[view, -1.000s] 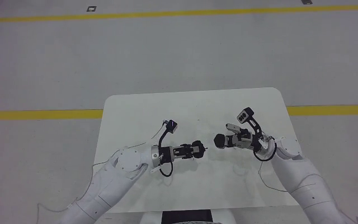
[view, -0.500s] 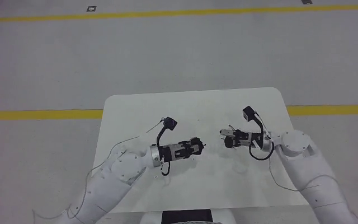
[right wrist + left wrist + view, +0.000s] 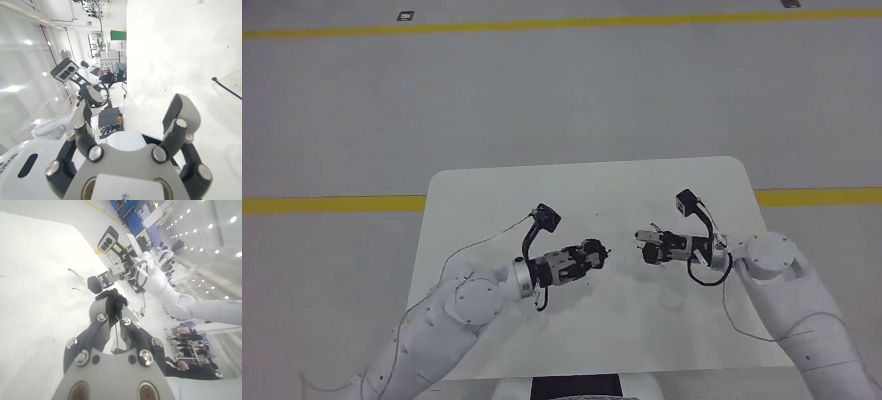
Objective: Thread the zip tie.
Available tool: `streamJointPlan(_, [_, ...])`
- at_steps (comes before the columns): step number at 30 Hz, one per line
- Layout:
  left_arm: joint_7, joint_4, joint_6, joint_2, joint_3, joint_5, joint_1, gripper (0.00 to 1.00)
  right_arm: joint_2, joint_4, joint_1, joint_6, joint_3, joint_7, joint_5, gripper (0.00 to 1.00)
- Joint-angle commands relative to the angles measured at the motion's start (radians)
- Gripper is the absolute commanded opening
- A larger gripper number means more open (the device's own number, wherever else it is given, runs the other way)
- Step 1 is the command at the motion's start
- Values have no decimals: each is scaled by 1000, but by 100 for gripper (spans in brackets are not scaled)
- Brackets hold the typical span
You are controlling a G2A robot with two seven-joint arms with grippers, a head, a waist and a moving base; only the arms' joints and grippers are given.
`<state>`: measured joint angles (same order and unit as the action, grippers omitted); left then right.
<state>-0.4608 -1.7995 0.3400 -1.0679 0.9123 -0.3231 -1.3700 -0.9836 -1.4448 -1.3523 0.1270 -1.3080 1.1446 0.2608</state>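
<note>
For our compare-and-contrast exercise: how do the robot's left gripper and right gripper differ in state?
The left gripper is shut, while the right gripper is open. The left gripper holds a black zip tie, whereas the right gripper holds nothing. Both are over the white table, facing each other.

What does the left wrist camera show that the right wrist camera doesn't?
Left wrist view adds: a thin black plastic zip tie pinched in the shut left gripper. Right wrist view adds: a green box in the room behind. Both: the white table, the open, empty right gripper facing the left one, and loose black zip ties on the table; I cannot tell whether they are the same ties.
</note>
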Motion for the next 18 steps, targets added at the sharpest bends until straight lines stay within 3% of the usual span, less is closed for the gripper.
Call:
streamJointPlan(1, [30,-5,0,10,-20,-45,9,0,0,0,0,0,0,0,0,100])
streamJointPlan(5, [101,-18,0,29,-73,-71,24,0,0,0,0,0,0,0,0,100])
streamJointPlan(11, [103,-17,0,31,-77,-73,27,0,0,0,0,-1,-1,-9,-9,100])
streamJointPlan(18, [103,-17,0,31,-77,-73,27,0,28,-126,-22,-44,-50,-137,-384,100])
